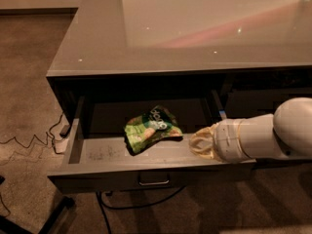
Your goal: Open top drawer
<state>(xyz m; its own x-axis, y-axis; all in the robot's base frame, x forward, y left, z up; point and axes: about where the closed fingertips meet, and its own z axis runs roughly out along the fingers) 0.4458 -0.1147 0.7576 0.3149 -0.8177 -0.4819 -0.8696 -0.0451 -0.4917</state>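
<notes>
Dim light, countertop (195, 28) glare, claw (201, 143) over drawer (97, 173)

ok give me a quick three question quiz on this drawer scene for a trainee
1. True or false: the top drawer is shut.
2. Where is the gripper? A) at the drawer's left end B) at the drawer's right end, over the tray C) out of view
3. What single item lies in the drawer's tray?

Key: 1 false, the drawer is pulled out. 2 B. 3 a green snack bag, near the middle of the tray, left of the gripper.
</notes>
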